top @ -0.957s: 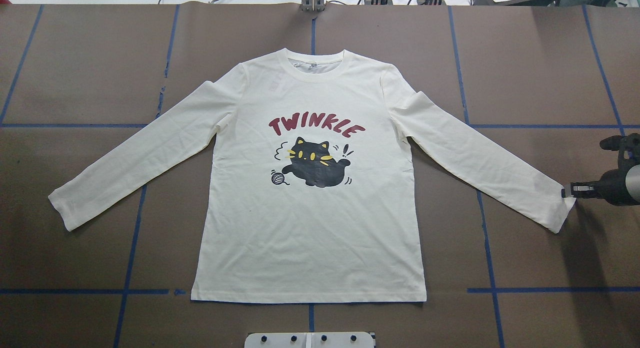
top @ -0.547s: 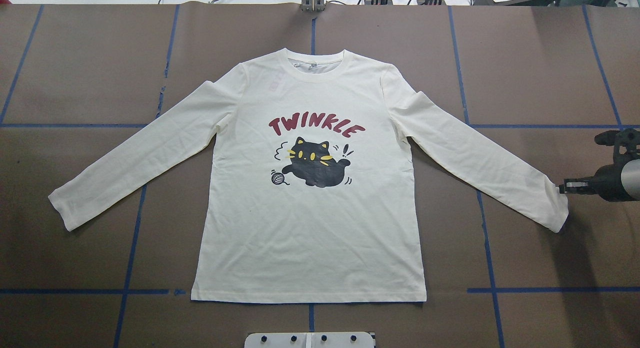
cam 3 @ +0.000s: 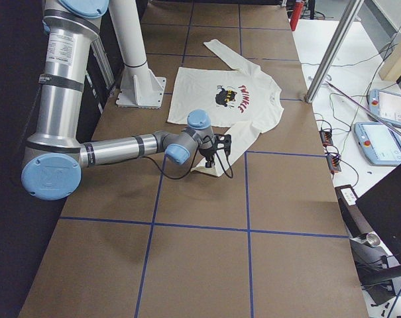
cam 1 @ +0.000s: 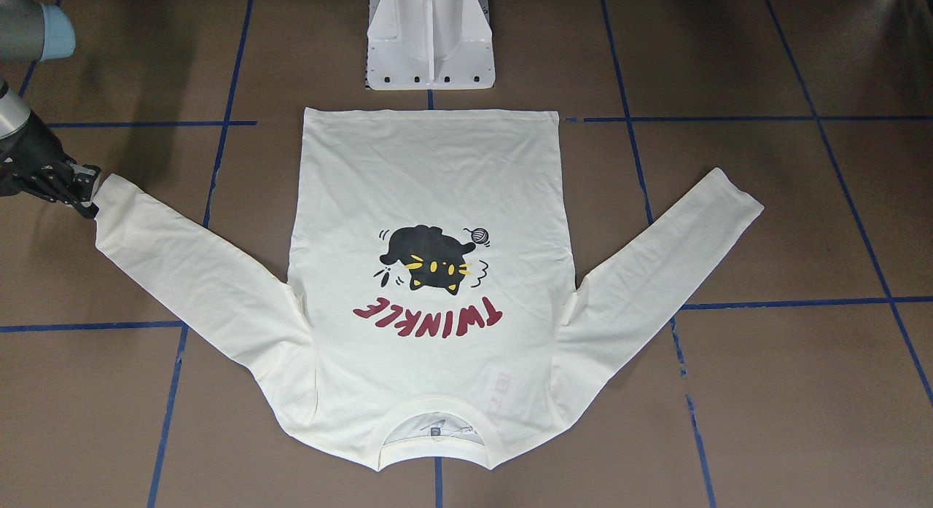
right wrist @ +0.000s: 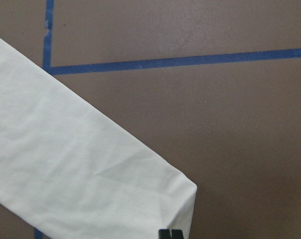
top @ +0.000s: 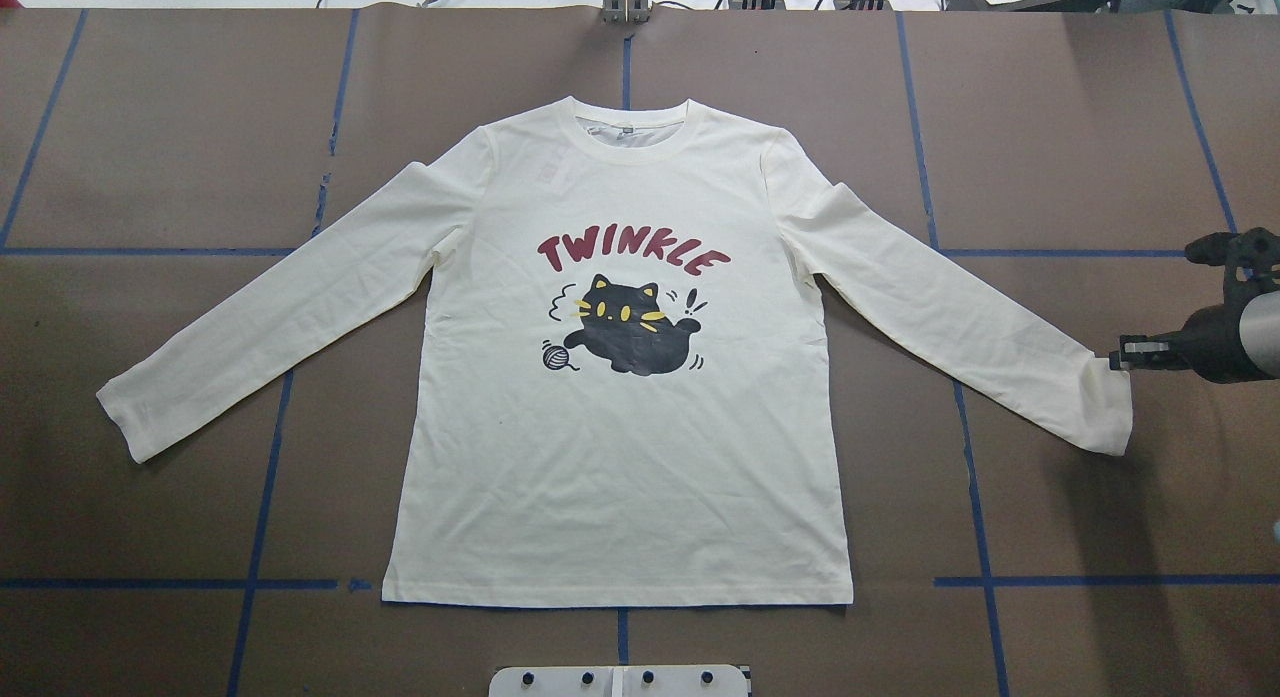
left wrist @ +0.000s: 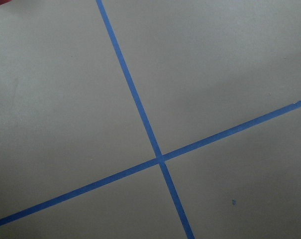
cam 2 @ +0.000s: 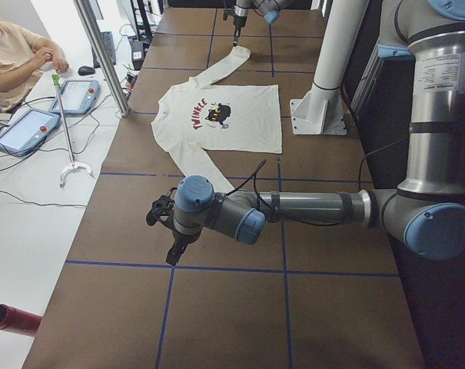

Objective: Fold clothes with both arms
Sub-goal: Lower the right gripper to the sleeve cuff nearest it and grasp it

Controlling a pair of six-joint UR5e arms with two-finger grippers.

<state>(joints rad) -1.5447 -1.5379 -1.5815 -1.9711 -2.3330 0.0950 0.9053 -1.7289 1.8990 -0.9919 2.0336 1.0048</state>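
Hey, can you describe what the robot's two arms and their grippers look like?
Both the left arm and right arm are jointed silver-grey tubes with light-blue joint caps. Each upper section carries a white printed label. A thin black cable loops to each wrist, which ends in black hardware and slim black jaws.

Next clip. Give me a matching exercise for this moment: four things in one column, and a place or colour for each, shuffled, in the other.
Things:
1. right gripper
2. left gripper
3. lettering
4. cat

Place or colour:
A. black
B. at a sleeve cuff
C. red
D. over bare table, off the shirt

Pairs: 1-B, 2-D, 3-C, 4-A
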